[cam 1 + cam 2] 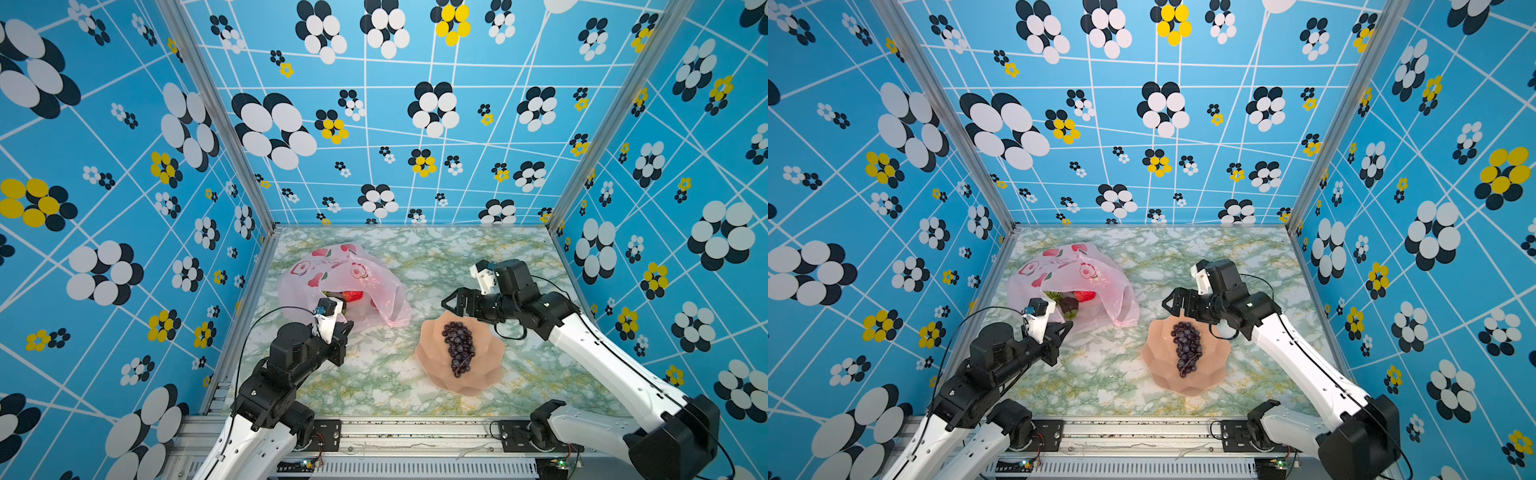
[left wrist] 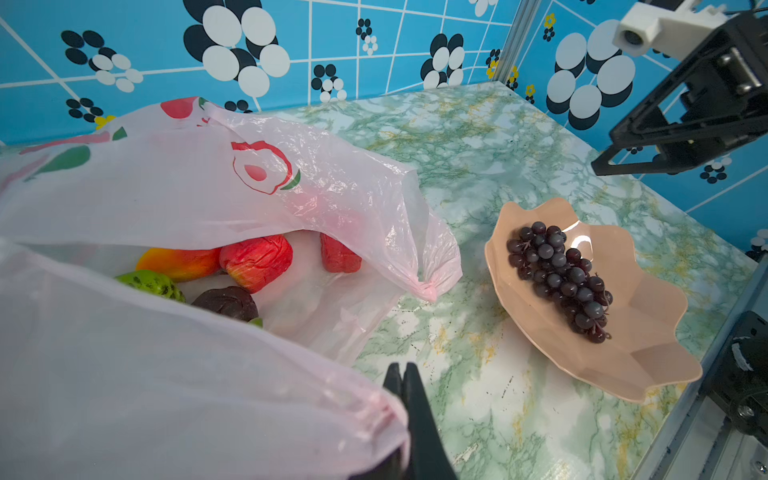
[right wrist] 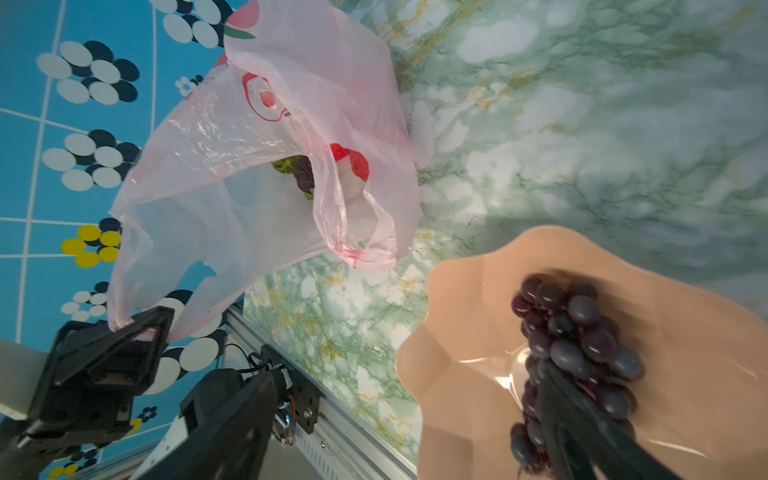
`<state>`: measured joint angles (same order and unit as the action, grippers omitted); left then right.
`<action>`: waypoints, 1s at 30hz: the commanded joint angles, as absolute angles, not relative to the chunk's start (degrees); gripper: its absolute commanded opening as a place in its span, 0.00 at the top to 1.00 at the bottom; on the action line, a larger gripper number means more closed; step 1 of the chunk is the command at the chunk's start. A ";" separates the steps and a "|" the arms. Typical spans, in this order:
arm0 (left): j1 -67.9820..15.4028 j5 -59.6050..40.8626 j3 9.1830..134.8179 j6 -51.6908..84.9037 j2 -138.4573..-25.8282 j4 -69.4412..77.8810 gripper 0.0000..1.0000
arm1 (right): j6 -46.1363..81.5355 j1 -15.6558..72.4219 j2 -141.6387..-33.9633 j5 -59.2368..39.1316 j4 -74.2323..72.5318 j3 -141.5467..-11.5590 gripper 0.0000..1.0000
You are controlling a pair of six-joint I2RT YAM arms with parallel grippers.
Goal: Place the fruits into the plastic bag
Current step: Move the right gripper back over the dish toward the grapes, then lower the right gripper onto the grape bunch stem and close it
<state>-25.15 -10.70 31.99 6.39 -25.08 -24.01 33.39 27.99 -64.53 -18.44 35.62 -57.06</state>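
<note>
The pale pink plastic bag lies at the table's back left with its mouth held up. My left gripper is shut on the bag's near edge. Inside the bag lie a red apple, a mango, a green fruit, a dark brown piece and a strawberry. Dark purple grapes rest in the peach bowl. My right gripper hangs open over the bowl's far rim, holding nothing.
The bowl stands right of centre on the green marbled table. Blue patterned walls close the back and both sides. A metal rail runs along the front edge.
</note>
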 commanded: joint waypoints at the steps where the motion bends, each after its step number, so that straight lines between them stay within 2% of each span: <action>1: -25.33 -11.02 32.31 5.71 -25.14 -24.07 1.00 | 29.78 28.26 -62.99 -11.63 45.93 -53.55 0.01; 6: -25.47 -10.72 32.17 5.80 -24.43 -24.00 1.00 | 29.67 30.49 -64.94 -7.82 47.39 -52.17 0.01; 13: -26.00 -10.28 32.20 5.71 -23.91 -24.17 1.00 | 28.13 34.51 -73.26 -0.25 48.90 -53.52 0.01; 30: -25.97 -9.96 32.17 5.52 -23.75 -24.17 1.00 | 27.20 34.97 -87.34 -0.44 42.63 -56.92 0.01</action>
<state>-25.63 -10.66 31.99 6.39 -24.51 -24.03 27.99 34.50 -85.80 -0.71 43.81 -55.27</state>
